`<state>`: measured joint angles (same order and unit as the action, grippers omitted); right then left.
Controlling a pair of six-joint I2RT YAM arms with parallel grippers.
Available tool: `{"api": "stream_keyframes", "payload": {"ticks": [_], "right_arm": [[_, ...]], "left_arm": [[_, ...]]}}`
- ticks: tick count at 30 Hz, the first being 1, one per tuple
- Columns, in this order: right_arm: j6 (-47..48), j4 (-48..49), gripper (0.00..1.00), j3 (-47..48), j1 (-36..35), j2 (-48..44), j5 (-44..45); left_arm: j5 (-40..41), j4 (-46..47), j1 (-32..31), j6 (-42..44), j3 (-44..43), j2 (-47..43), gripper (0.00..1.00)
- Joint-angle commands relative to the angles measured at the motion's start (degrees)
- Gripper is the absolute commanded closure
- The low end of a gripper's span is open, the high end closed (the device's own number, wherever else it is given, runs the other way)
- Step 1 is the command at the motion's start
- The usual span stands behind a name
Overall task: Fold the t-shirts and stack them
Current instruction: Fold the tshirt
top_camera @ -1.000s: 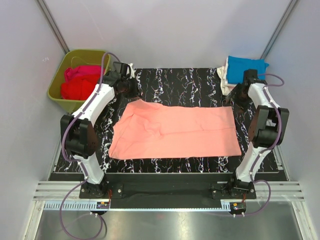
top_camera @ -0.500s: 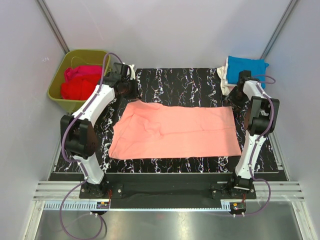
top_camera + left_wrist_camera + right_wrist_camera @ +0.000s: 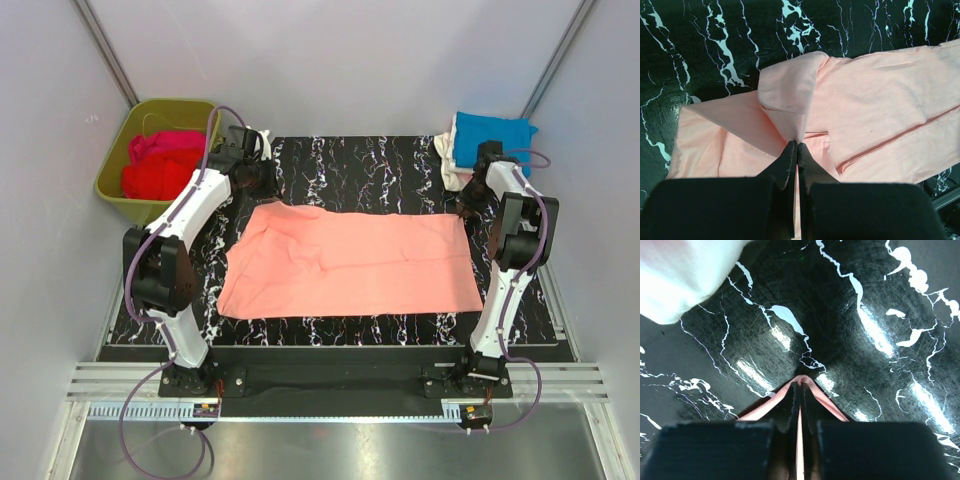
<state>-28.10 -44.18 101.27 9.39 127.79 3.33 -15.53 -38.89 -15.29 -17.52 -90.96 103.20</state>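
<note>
A salmon-pink t-shirt [image 3: 350, 262] lies spread flat across the black marbled mat [image 3: 350, 165]. My left gripper [image 3: 262, 186] is at its far left corner, shut on a raised fold of the salmon-pink t-shirt [image 3: 790, 95], which rises in a peak from the fingertips [image 3: 790, 148]. At the far right corner my right gripper [image 3: 466, 203] is shut on the shirt's edge [image 3: 822, 392], the pink cloth pinched between the jaws. A folded bright blue t-shirt [image 3: 490, 137] lies on a cream one [image 3: 447, 160] at the back right. Red [image 3: 155, 178] and magenta [image 3: 160, 143] shirts fill the tub.
The olive-green tub [image 3: 118, 195] stands on the mat at the back left. Grey walls close in on both sides and behind. A white cloth [image 3: 680, 275] shows at the upper left of the right wrist view. Metal rails [image 3: 330, 385] run along the near edge.
My right gripper has shifted slightly toward the shirt's far right corner and closed on its edge. The left gripper has kept its hold on the far left corner.
</note>
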Motion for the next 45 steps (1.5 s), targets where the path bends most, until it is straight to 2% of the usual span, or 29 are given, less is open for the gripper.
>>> {"api": "stream_keyframes", "payload": {"ticks": [1,6,13,21,24,34,45], "right_arm": [[0.24,1.47,1.00,-0.02,-0.25,-0.17,-1.22],[0.59,-0.72,1.00,2.61,-0.25,-1.57,-1.93],[0.24,-1.08,1.00,-2.56,-0.25,-12.80,-2.19],[-0.64,2.43,1.00,-19.08,-0.25,-26.78,-1.84],[-0.29,2.88,1.00,-22.69,-0.25,-28.73,-1.75],[-1.61,3.14,1.00,-29.64,2.83,-34.71,1.24],[-3.10,3.31,1.00,-35.18,3.62,-39.10,2.47]], "left_arm": [[1.38,1.54,0.17,1.08,-0.89,-0.28,1.00],[3.31,-2.06,0.17,2.31,-4.14,-0.71,1.00],[5.33,-4.79,0.08,2.93,-2.92,-6.51,1.00],[6.56,-3.21,0.00,2.23,10.35,-17.85,1.00],[7.70,-3.12,0.00,2.31,14.66,-21.63,1.00],[10.26,-4.61,0.00,2.23,24.24,-30.42,1.00],[11.57,-7.86,0.00,1.09,30.22,-37.71,1.00]]}}
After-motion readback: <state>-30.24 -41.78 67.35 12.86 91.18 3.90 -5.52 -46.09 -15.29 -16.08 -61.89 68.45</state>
